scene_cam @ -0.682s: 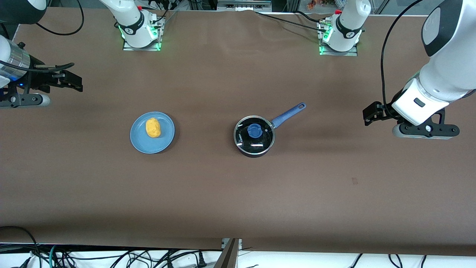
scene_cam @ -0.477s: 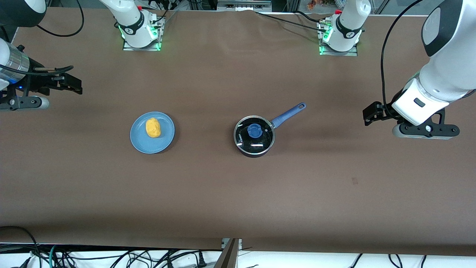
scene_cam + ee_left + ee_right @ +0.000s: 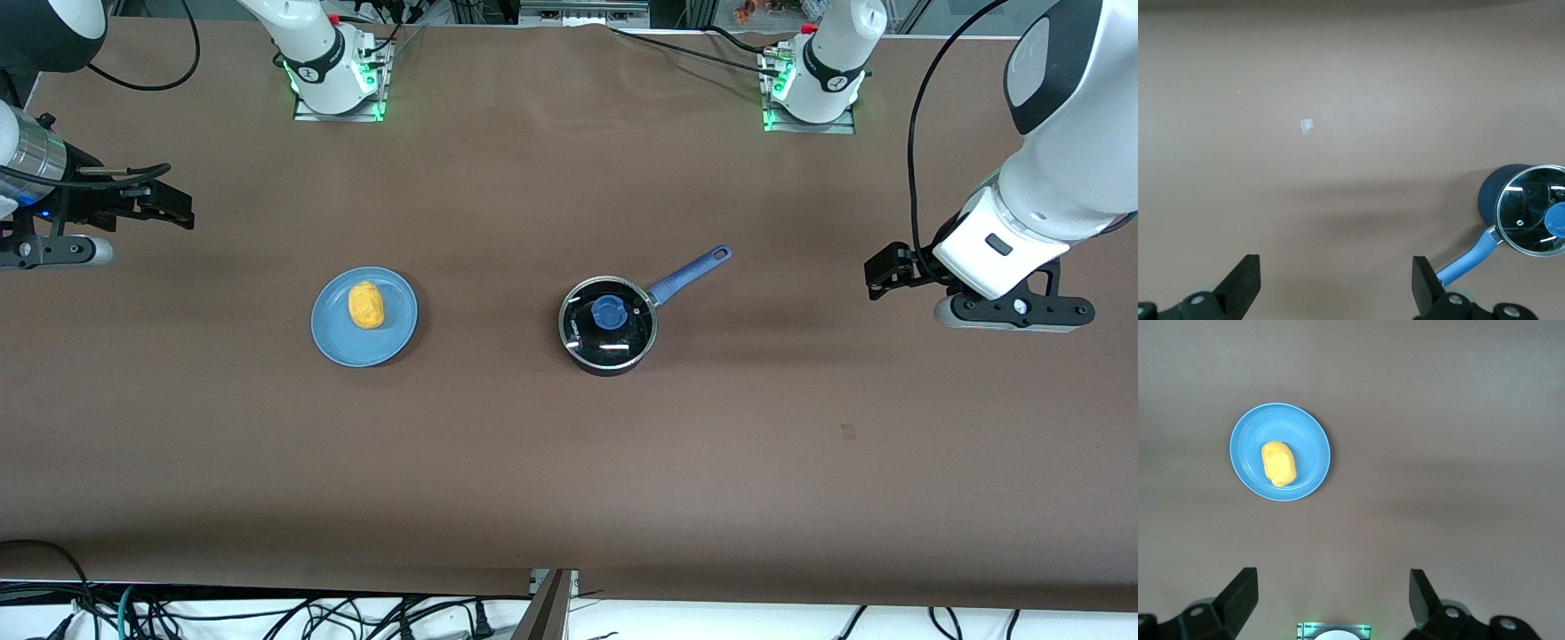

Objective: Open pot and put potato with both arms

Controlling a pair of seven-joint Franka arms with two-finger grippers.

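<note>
The black pot (image 3: 608, 325) stands mid-table with its glass lid and blue knob (image 3: 608, 313) on, its blue handle (image 3: 691, 270) pointing toward the left arm's end. It also shows in the left wrist view (image 3: 1528, 208). The yellow potato (image 3: 366, 304) lies on a blue plate (image 3: 393, 340) toward the right arm's end, and shows in the right wrist view (image 3: 1279, 463). My left gripper (image 3: 882, 274) is open and empty, up in the air at the left arm's end, apart from the pot. My right gripper (image 3: 169, 209) is open and empty above the right arm's end.
The brown table carries only the plate and the pot. A small pale mark (image 3: 848, 433) lies on the cloth nearer the front camera at the left arm's end. Both arm bases (image 3: 336, 82) stand along the table's top edge.
My right gripper has barely moved. My left gripper has shifted very slightly. The pot, plate and potato have not moved.
</note>
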